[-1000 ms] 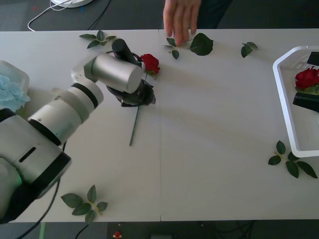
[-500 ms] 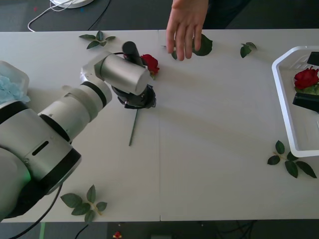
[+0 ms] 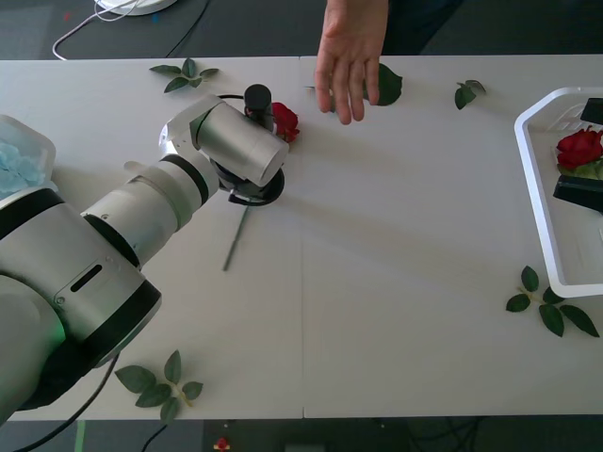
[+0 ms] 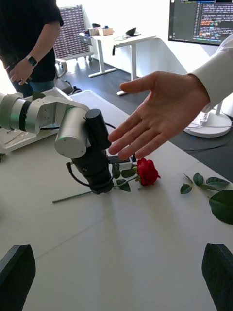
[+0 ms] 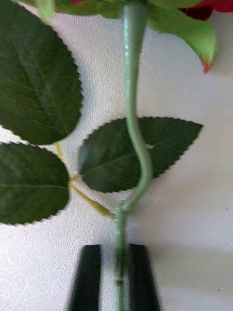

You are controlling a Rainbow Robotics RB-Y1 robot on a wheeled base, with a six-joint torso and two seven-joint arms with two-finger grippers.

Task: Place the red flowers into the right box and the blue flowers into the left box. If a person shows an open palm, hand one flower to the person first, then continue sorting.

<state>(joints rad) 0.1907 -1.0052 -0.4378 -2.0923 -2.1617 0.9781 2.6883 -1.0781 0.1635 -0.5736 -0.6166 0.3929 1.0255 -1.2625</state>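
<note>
A red flower [image 3: 285, 121] lies at the far middle of the table, its stem [image 3: 236, 247] trailing toward me. My left gripper [image 3: 251, 191] is over that stem just below the bloom. In the left wrist view its black fingers [image 5: 89, 278] are slightly open on either side of the stem [image 5: 132, 121], below the leaves. A person's hand [image 3: 348, 62] is held out with an open palm just beyond the rose [image 4: 146, 171]. The right box [image 3: 529, 179] holds another red flower [image 3: 575, 143], and my right gripper [image 3: 583, 156] hangs open above it. The left box [image 3: 28, 132] holds blue flowers [image 3: 13, 167].
Loose leaf sprigs lie at the far left [image 3: 185, 74], under the hand [image 3: 385, 85], at the far right [image 3: 468, 92], the near left [image 3: 160, 381] and the near right [image 3: 549, 306]. A cable [image 3: 89, 24] runs on the floor beyond the table.
My left wrist has pushed farther toward the rose and turned, swinging the stem's free end leftward. The person's hand has lifted off the leaves and spread into an open palm.
</note>
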